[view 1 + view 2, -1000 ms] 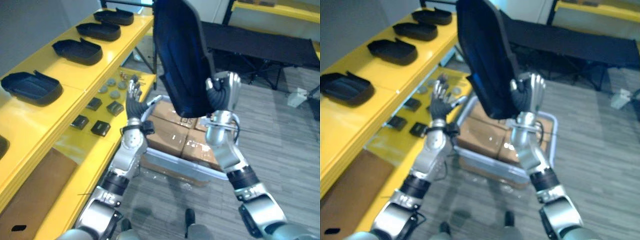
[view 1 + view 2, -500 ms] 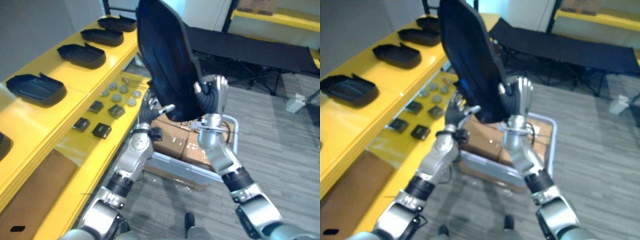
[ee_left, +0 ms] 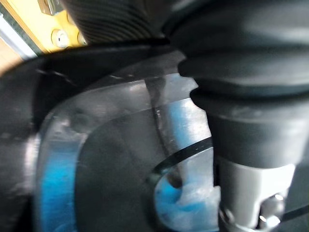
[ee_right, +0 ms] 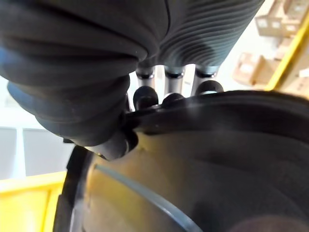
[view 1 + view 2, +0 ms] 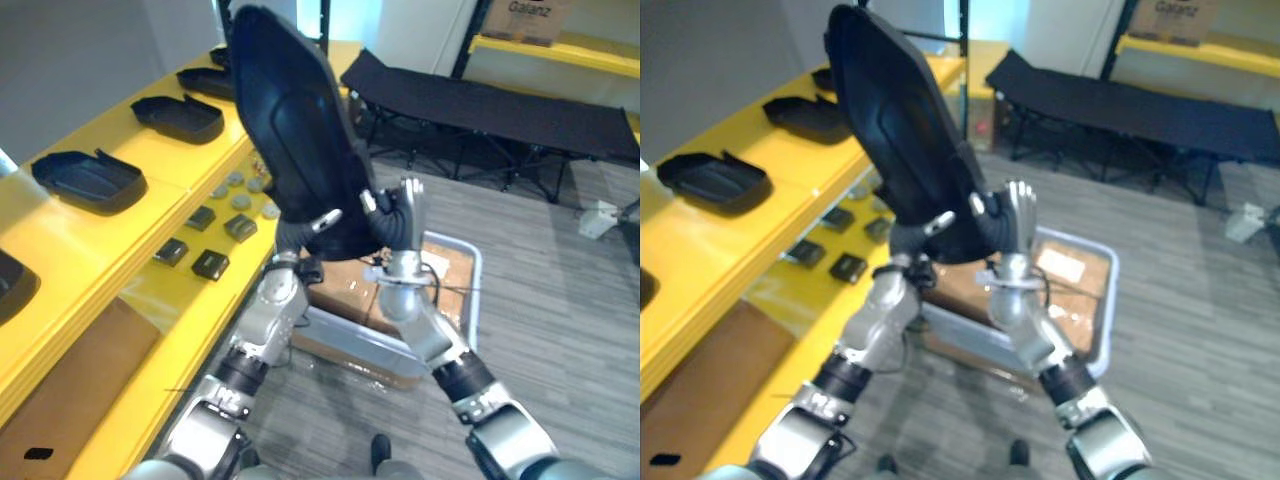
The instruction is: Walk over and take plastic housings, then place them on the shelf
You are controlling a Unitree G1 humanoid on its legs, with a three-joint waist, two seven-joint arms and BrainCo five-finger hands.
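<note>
pinching one glossy, curved black plastic housing (image 5: 290, 130): left hand (image 5: 325, 218) and right hand (image 5: 405, 215)

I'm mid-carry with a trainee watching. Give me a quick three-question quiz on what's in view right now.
1. True or false: the right hand is empty.
2. What stands on the floor, seen under the held housing? A) a cart with cardboard boxes; B) a bucket; C) a stool.
3. Fill in: the small dark parts lie on the ____ level of the shelf, below the row of black housings.

Key: 1 false, it pinches the housing's rim; 2 A; 3 lower.
</note>
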